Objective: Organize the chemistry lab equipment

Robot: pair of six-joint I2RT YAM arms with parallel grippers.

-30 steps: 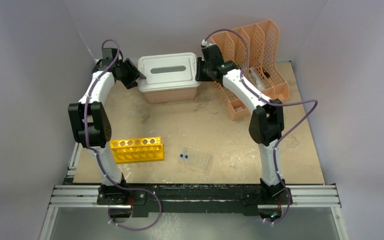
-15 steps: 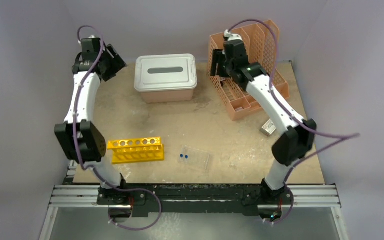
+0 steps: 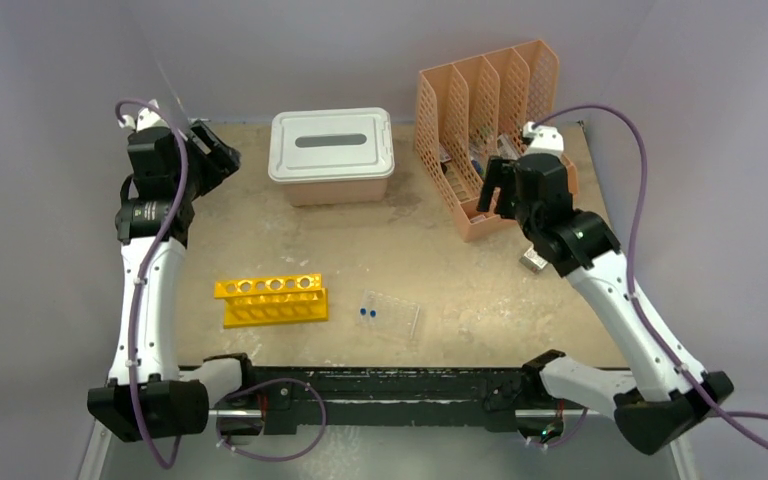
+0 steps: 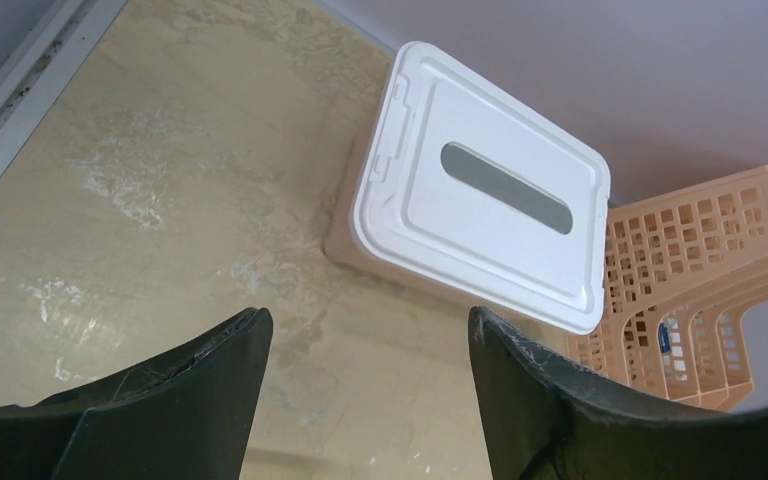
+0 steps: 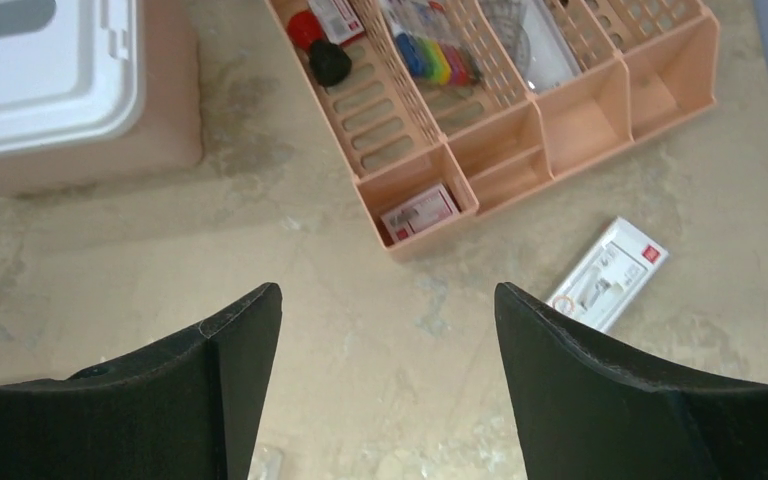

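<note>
A yellow test-tube rack (image 3: 272, 299) lies on the table at the near left. Right of it sits a clear plastic tray (image 3: 398, 316) with two blue-capped vials (image 3: 365, 313) at its left edge. My left gripper (image 3: 216, 153) (image 4: 367, 318) hangs open and empty at the far left, above bare table, well apart from the rack. My right gripper (image 3: 491, 188) (image 5: 386, 292) is open and empty too, held high beside the peach file holder's front end. Neither gripper touches anything.
A pink tub with a white lid (image 3: 332, 150) (image 4: 480, 215) stands at the back middle. The peach slotted file holder (image 3: 488, 125) (image 5: 520, 130) at the back right holds small items. A small white packet (image 3: 533, 260) (image 5: 610, 272) lies on the table near it.
Both arms have let go of the tub's sides and swung outward and up. Both grippers opened wider. The white packet, hidden before, now shows on the right.
</note>
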